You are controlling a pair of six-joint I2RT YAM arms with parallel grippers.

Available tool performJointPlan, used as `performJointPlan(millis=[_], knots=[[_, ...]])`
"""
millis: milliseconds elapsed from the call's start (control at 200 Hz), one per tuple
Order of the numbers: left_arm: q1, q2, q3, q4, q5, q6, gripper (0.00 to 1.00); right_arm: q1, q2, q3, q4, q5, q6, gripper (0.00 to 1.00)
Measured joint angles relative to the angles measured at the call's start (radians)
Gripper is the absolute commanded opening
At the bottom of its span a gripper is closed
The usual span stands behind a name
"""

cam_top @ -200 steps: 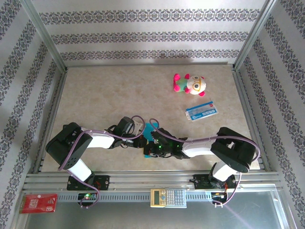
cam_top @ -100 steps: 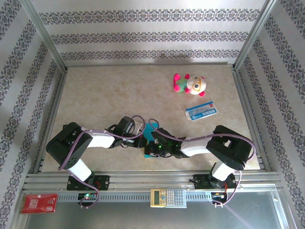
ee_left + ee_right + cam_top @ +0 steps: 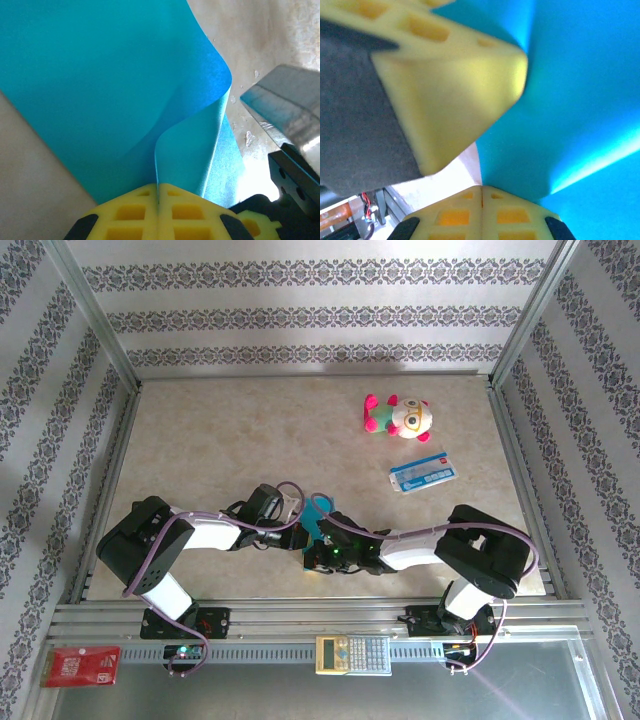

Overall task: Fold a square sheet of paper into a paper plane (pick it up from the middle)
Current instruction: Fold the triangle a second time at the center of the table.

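- The left gripper [image 3: 158, 196] has its jaws clenched on a curled edge of the teal sheet of paper [image 3: 100, 75]. The paper is pinched between the yellow pads, and one flap bends upward in a soft curve.
- The right gripper [image 3: 481, 194] grasps the same sheet, its jaws pressed together on it, just beside the left gripper's yellow finger.
- Seen from above, the sheet sits between the two wrists near the middle of the table's [image 3: 250, 430] near edge, mostly hidden by the arms.
- A plush toy [image 3: 398, 417] and a printed card [image 3: 422, 473] lie well apart from it, at the far right.
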Motion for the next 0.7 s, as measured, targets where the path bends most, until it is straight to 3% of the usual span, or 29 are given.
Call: performJointPlan(millis=[315,460,699], knots=[[0.000,0.002,0.013,-0.026,0.000,0.000,0.00,-0.004,-0.082,-0.020,-0.024,-0.035,-0.026,0.02],[0.000,0.002,0.020,-0.038,0.000,-0.001,0.00,-0.080,-0.163,-0.058,-0.023,-0.027,-0.039,0.02],[0.000,0.002,0.027,-0.051,0.000,-0.004,0.00,-0.201,-0.167,-0.057,-0.047,-0.012,-0.068,0.02]])
